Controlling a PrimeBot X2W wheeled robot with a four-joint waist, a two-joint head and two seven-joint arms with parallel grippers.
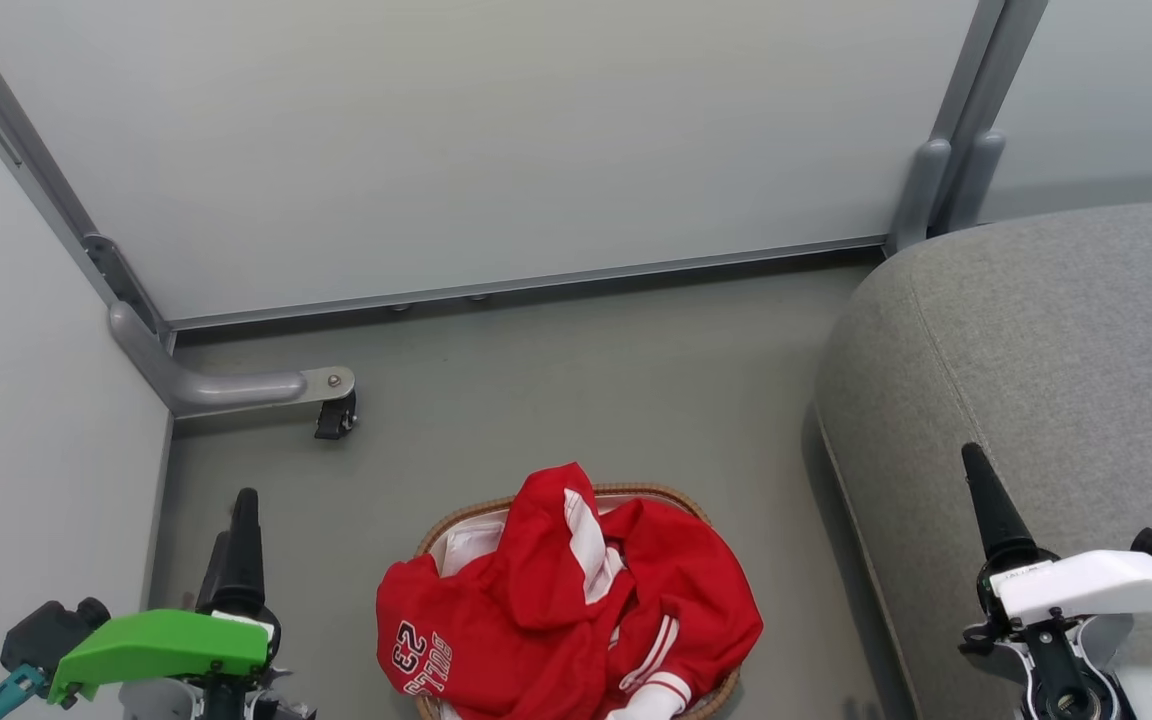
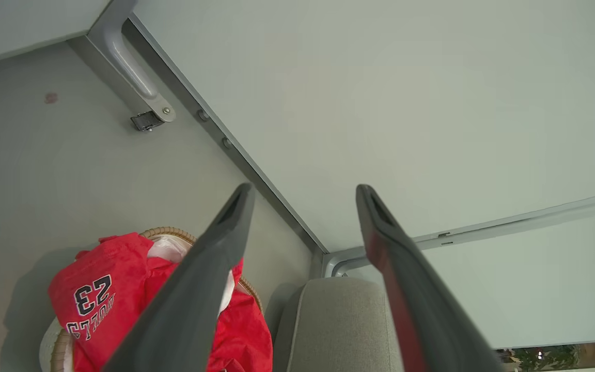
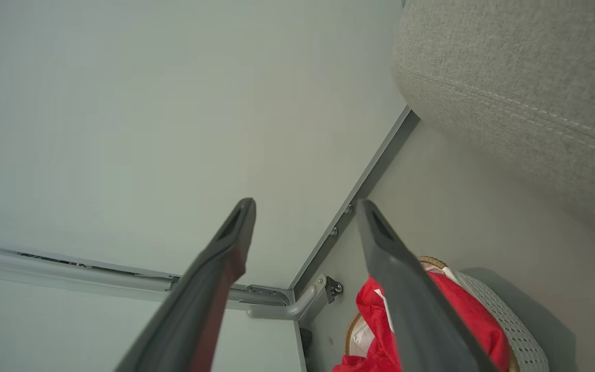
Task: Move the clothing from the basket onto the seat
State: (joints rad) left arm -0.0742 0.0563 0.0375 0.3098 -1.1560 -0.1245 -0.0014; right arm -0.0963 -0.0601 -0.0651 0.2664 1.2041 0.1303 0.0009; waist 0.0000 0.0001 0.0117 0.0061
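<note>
Fingers of left gripper spread wide, empty; right gripper the same, both raised at either side, likely parked clear before a reach down. Between them, clothing heaped in basket, draped over its rim, so easy to pinch from above. Just right, seat, near for a short carry. Beyond, floor, then wall panels.

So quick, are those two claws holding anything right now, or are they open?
Left gripper: open, holding nothing.
Right gripper: open, holding nothing.
</note>
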